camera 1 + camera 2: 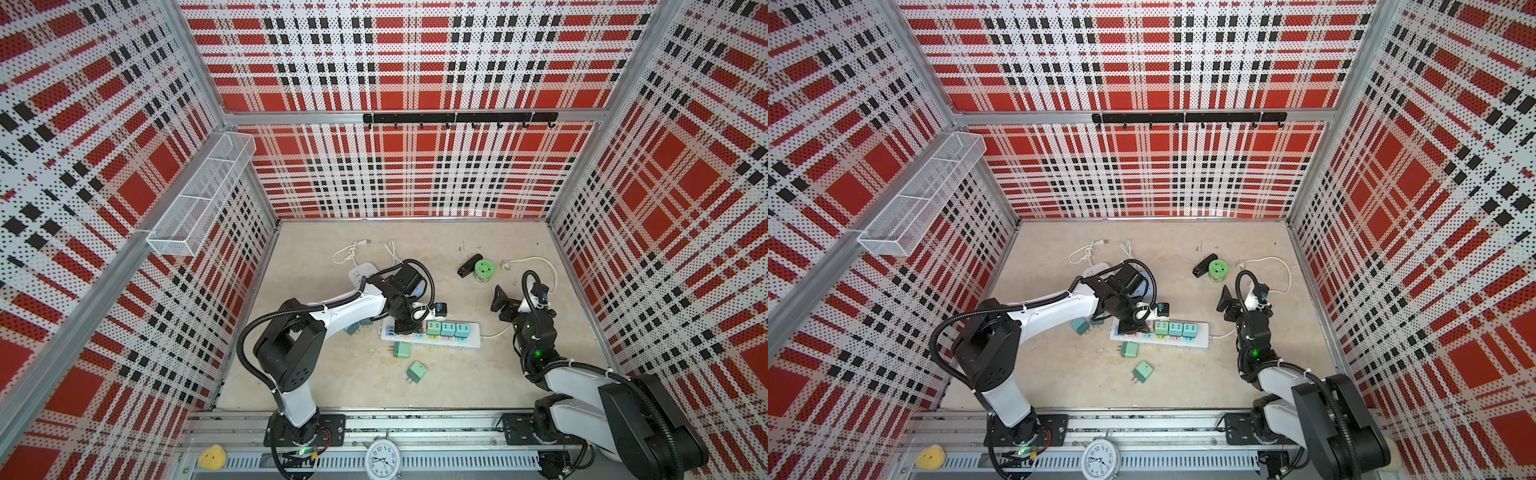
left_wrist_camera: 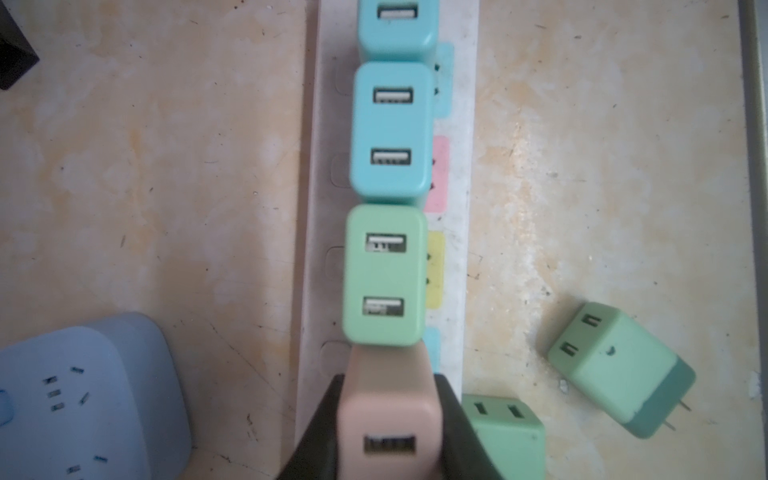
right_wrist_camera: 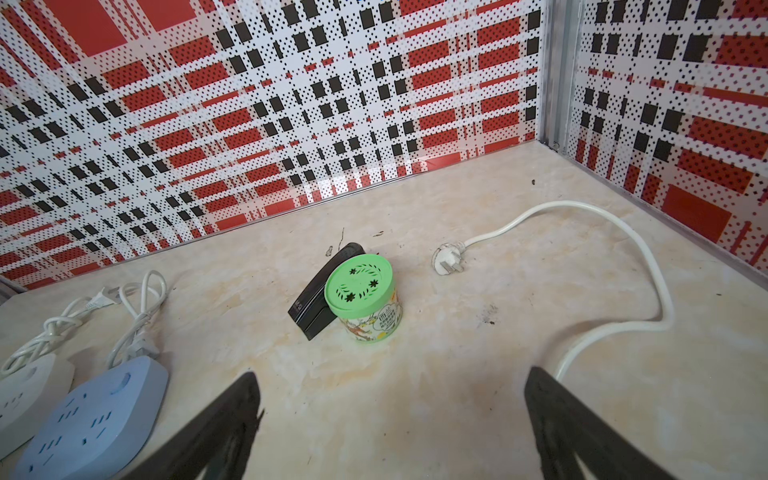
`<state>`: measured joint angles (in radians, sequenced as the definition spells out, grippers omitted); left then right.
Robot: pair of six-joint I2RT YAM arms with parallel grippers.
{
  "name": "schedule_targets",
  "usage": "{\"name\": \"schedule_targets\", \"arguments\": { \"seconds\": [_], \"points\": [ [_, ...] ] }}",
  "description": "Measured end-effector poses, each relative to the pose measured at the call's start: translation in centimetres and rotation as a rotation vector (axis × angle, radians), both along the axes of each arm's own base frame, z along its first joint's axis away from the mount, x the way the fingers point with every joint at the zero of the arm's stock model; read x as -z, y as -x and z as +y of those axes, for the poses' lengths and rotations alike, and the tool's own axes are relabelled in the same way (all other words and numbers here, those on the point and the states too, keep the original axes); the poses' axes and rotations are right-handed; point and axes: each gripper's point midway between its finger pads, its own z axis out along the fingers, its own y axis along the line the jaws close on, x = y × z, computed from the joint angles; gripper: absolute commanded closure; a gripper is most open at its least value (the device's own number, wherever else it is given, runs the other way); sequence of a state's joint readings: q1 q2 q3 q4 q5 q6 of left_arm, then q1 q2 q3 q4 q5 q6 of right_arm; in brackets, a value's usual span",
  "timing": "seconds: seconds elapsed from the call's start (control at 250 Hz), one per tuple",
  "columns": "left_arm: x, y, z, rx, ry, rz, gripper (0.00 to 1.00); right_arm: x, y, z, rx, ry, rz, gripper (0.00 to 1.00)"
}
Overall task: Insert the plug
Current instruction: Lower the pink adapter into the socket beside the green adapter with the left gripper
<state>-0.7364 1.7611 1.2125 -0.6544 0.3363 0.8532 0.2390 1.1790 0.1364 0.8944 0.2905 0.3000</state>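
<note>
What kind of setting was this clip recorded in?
Most likely a lab test booth, not a home: plaid panel walls in metal framing box in a small tabletop, two robot arms stand bolted to a rail at its front, and a power strip lies on it.

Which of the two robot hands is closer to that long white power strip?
Left. The left gripper is directly over the power strip, gripping a pink plug; the right gripper hangs open beyond the strip's corded end, apart from it.
</note>
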Motion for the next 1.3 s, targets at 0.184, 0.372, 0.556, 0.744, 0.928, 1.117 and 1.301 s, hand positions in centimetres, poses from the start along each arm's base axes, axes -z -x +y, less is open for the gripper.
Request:
{"name": "schedule_targets", "arguments": {
  "seconds": [0.184, 0.372, 0.556, 0.744, 0.928, 1.117, 1.301],
  "points": [
    [0.1, 0.0, 0.1, -0.001, -0.010, -0.001, 1.00, 0.0, 0.0, 0.0, 0.000, 0.000, 0.000, 0.00],
    [0.1, 0.1, 0.1, 0.000, -0.012, -0.002, 1.00, 0.0, 0.0, 0.0, 0.000, 0.000, 0.000, 0.00],
    [0.1, 0.1, 0.1, -0.003, -0.013, -0.001, 1.00, 0.0, 0.0, 0.0, -0.002, 0.000, 0.000, 0.00],
    [0.1, 0.0, 0.3, -0.015, -0.025, -0.002, 1.00, 0.0, 0.0, 0.0, -0.002, 0.000, 0.000, 0.00],
    [0.1, 0.0, 0.4, -0.019, -0.028, -0.004, 1.00, 0.0, 0.0, 0.0, -0.002, 0.000, 0.000, 0.00],
    [0.1, 0.1, 0.3, -0.015, -0.031, -0.001, 1.00, 0.0, 0.0, 0.0, -0.002, 0.000, 0.000, 0.00],
    [1.1, -0.1, 0.0, -0.011, -0.062, 0.018, 1.00, 0.0, 0.0, 0.0, -0.002, 0.000, 0.000, 0.00]
  ]
}}
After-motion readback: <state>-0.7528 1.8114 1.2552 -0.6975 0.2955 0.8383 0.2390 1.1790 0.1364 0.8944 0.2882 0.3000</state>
